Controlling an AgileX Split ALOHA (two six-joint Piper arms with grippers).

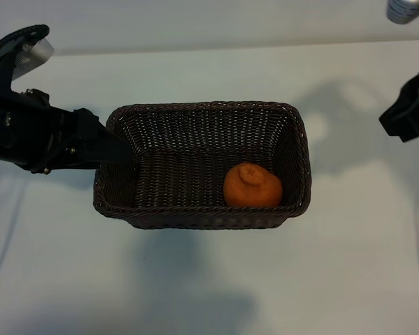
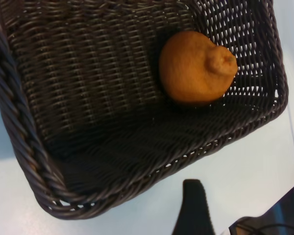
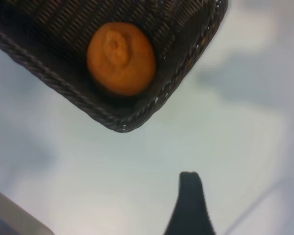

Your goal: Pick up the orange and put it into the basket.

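Exterior view: orange (image 1: 252,185) lies inside basket (image 1: 195,110), at its right end, on the white counter (image 1: 209,279). Left gripper (image 1: 115,148) at the basket's left rim, jaws open, empty. Right gripper (image 1: 408,115) well apart at right, jaws open, empty.

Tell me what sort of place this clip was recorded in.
Probably a lab or test bench, not a home: a bare white table, two black robot arms at its sides, and only a wicker basket with an orange in it.
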